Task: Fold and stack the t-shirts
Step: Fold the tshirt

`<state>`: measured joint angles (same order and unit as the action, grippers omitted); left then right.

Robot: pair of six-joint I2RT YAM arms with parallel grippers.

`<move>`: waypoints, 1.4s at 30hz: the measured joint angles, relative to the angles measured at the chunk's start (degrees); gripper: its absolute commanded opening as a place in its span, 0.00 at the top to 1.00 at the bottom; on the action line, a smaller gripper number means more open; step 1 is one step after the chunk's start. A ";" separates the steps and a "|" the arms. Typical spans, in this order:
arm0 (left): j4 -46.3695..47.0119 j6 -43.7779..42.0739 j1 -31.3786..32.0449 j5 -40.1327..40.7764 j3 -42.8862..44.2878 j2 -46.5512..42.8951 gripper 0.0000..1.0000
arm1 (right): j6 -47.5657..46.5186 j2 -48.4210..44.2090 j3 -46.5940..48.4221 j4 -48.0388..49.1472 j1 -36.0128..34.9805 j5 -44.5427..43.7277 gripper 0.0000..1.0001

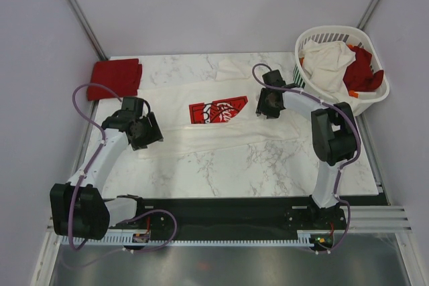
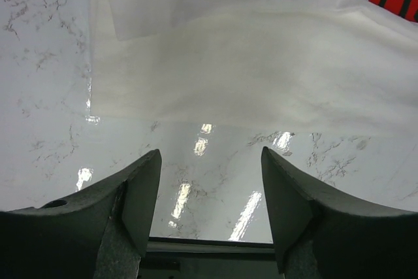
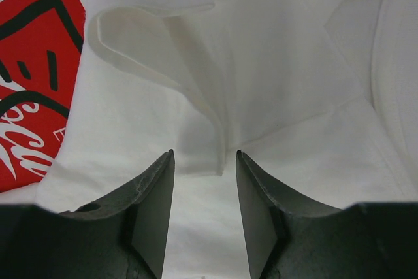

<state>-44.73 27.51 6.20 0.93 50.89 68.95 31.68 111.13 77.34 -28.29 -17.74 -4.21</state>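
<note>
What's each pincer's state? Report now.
Left pincer: open, empty, over the table.
Right pincer: open, tips at a fold of the white shirt, not clamped.

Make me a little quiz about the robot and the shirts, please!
1. True or false: the laundry basket is empty.
2. What colour is the picture on the spread-out white t-shirt? A blue, B red, C green.
3. Fill in: bare table, not cloth, lies under the fingers of the ___ arm.

Key
1. False: white and red clothes are piled in it.
2. B.
3. Left: the left fingers are above bare table, and the right fingers are above the white t-shirt.
</note>
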 measured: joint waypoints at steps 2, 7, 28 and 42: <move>0.13 0.00 0.00 0.02 0.00 0.00 0.30 | -0.04 0.50 0.00 0.55 -0.04 0.13 0.54; 0.24 0.00 0.00 0.02 0.00 0.00 0.31 | -0.26 1.57 0.00 1.03 -0.04 0.55 0.76; 0.37 -0.02 0.04 0.07 0.00 0.00 0.32 | -0.79 7.13 17.79 1.05 -3.43 6.91 0.38; -2.23 -0.63 0.07 -4.48 0.04 -5.79 0.31 | -3.80 21.70 43.39 0.74 -5.46 9.33 0.18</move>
<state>-46.96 26.87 6.26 -3.55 50.94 63.16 27.88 132.84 120.73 -27.55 -23.20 5.13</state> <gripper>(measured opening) 0.687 0.809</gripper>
